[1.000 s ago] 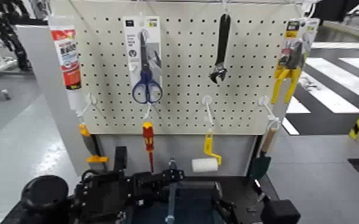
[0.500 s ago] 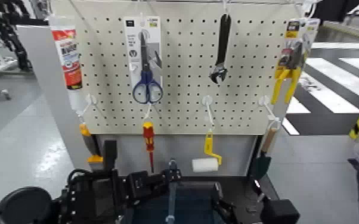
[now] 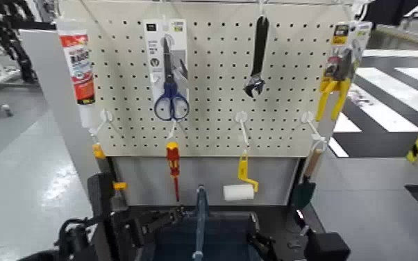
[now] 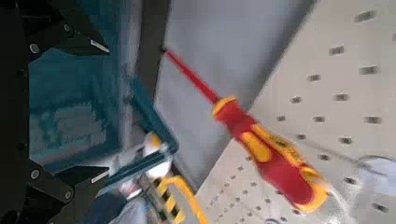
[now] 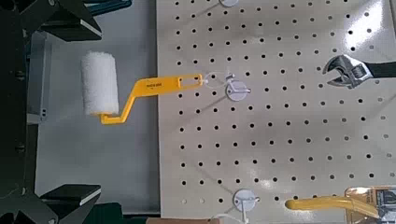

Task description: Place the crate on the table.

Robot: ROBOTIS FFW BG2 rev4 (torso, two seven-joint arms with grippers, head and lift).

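Much of the work sits at the bottom edge of the head view and is cut off there. The crate (image 3: 205, 239) shows only its far part, dark blue, with its lighter blue handle bar (image 3: 199, 221) running up the middle toward the pegboard (image 3: 212, 76); its near end is out of frame. It sits low in front of the pegboard, over the black table (image 3: 281, 219), of which only a strip beside the crate is visible, so whether the crate rests on it cannot be told. The left gripper (image 3: 139, 228) is at the crate's left side and the right gripper (image 3: 264, 244) at its right side, both dark against dark. In the left wrist view two black fingers (image 4: 56, 37) stand apart with the crate's teal wall (image 4: 70, 98) between them, but contact is hard to make out, so its grip cannot be told. In the right wrist view the fingers (image 5: 65, 19) also stand apart at the frame's edges, with no crate wall visible between them, and its grip cannot be told either. On the pegboard hang one pair of scissors (image 3: 171, 76), one wrench (image 3: 257, 59), one tube (image 3: 78, 66), one pair of yellow pliers (image 3: 335, 80), one red screwdriver (image 3: 173, 166) and one paint roller (image 3: 239, 186).
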